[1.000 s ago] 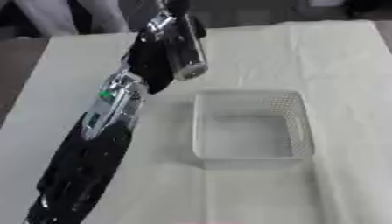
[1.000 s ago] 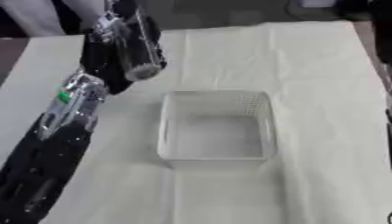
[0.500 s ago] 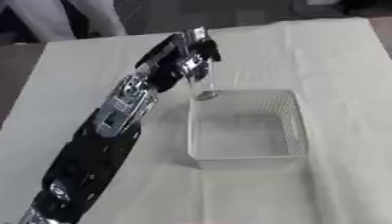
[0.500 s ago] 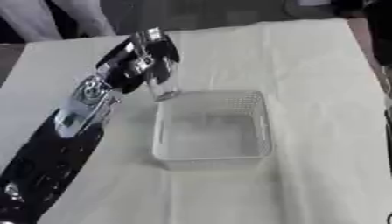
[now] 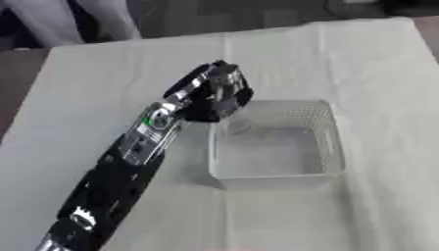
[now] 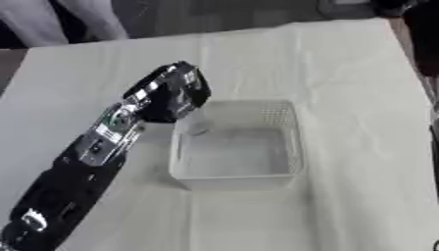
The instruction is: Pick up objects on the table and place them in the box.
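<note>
Left eye view: we see our left hand (image 5: 216, 95) curled round a clear object (image 5: 233, 122) at white mesh box (image 5: 330, 142)'s far-left corner, on cream cloth (image 5: 360, 63); arm lies to box's left.

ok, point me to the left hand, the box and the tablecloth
left hand (image 5: 219, 95), left eye view, on the back of the curled hand.
box (image 5: 330, 147), left eye view, on its right wall.
tablecloth (image 6: 343, 63), right eye view, on a bare stretch beyond the box.
</note>
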`<state>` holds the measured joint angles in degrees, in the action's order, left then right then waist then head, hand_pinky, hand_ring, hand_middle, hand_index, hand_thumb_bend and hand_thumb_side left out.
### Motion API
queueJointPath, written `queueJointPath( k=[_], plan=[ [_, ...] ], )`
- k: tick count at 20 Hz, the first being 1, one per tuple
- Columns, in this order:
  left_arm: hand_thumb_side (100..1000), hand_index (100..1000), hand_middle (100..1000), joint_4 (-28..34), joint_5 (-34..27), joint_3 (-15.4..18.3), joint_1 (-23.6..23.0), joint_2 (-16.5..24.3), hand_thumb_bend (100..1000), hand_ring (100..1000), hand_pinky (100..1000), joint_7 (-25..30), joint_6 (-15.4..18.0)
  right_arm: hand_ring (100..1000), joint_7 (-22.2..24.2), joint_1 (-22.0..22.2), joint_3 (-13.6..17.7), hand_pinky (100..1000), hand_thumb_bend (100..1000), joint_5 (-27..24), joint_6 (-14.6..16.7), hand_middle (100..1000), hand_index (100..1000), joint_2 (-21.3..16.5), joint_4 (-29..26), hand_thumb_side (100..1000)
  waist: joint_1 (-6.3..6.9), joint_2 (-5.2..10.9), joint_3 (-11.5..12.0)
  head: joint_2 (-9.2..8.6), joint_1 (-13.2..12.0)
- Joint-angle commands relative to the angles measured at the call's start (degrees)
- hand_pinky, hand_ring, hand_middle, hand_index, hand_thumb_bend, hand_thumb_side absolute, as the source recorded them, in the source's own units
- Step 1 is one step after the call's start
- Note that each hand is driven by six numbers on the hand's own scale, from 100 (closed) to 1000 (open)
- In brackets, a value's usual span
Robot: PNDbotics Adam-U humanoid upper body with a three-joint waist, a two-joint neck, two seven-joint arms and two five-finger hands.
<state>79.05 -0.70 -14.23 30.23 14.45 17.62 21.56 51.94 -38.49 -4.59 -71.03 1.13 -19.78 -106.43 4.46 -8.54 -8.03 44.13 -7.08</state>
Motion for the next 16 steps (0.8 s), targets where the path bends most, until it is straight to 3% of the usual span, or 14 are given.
queueJointPath(
  k=[1, 3, 4, 5, 7, 9, 10, 11, 12, 16],
  plan=[
    [424, 394, 387, -0.95, 1.39, -0.87, 0.36, -0.21, 100, 258, 100, 1.73, 1.49, 824, 0.03, -0.74, 0.05, 677, 100, 0.16, 0.02, 940, 478, -0.80, -0.87, 863, -0.23, 0.72, -0.13, -0.01, -0.26],
    [408, 466, 457, -1.21, 2.08, -1.05, 0.42, -0.25, 100, 320, 100, 3.11, 2.13, 824, 0.03, -0.75, 0.05, 677, 100, 0.16, 0.02, 940, 478, -0.74, -0.86, 862, -0.26, 0.74, -0.11, -0.01, -0.23],
    [443, 527, 506, -1.27, 2.44, -1.01, 0.44, -0.28, 100, 375, 174, 3.63, 2.44, 824, 0.03, -0.75, 0.05, 677, 100, 0.16, 0.02, 940, 478, -0.72, -0.86, 862, -0.27, 0.75, -0.10, -0.01, -0.22],
    [558, 630, 593, -1.09, 3.00, -0.99, 0.51, -0.23, 100, 462, 278, 4.27, 3.19, 823, 0.03, -0.72, 0.06, 677, 100, 0.16, 0.01, 940, 478, -0.69, -0.86, 862, -0.29, 0.79, -0.08, -0.01, -0.18],
    [643, 764, 733, -0.63, 4.18, -0.86, 0.64, -0.11, 100, 588, 433, 5.66, 5.20, 823, 0.03, -0.68, 0.07, 677, 100, 0.17, -0.02, 940, 479, -0.63, -0.84, 861, -0.31, 0.83, -0.07, -0.01, -0.14],
    [701, 885, 843, 0.10, 5.52, -0.43, 0.81, 0.04, 326, 724, 587, 7.41, 7.88, 823, 0.03, -0.61, 0.09, 677, 100, 0.19, -0.08, 940, 478, -0.59, -0.83, 860, -0.33, 0.88, -0.04, -0.01, -0.11],
    [701, 885, 843, 0.30, 6.09, -0.10, 0.79, 0.07, 326, 724, 587, 8.10, 9.05, 823, 0.03, -0.58, 0.09, 677, 100, 0.21, -0.10, 940, 478, -0.58, -0.84, 860, -0.34, 0.89, -0.02, -0.01, -0.10],
    [718, 934, 883, 0.67, 6.51, 0.32, 0.75, 0.07, 406, 768, 639, 8.67, 10.25, 823, 0.03, -0.54, 0.10, 676, 100, 0.23, -0.13, 940, 477, -0.59, -0.84, 861, -0.34, 0.91, 0.02, -0.01, -0.07],
    [723, 941, 888, 0.91, 6.71, 0.70, 0.65, 0.04, 425, 771, 648, 9.12, 11.16, 823, 0.03, -0.51, 0.11, 676, 100, 0.26, -0.15, 940, 476, -0.60, -0.86, 860, -0.35, 0.91, 0.05, -0.01, -0.06],
    [723, 929, 881, 1.48, 5.16, 1.58, 0.64, 0.01, 452, 757, 630, 10.22, 12.45, 823, 0.03, -0.42, 0.11, 674, 100, 0.35, -0.21, 940, 476, -0.59, -0.87, 860, -0.35, 0.95, 0.25, -0.01, -0.04]
  ],
)
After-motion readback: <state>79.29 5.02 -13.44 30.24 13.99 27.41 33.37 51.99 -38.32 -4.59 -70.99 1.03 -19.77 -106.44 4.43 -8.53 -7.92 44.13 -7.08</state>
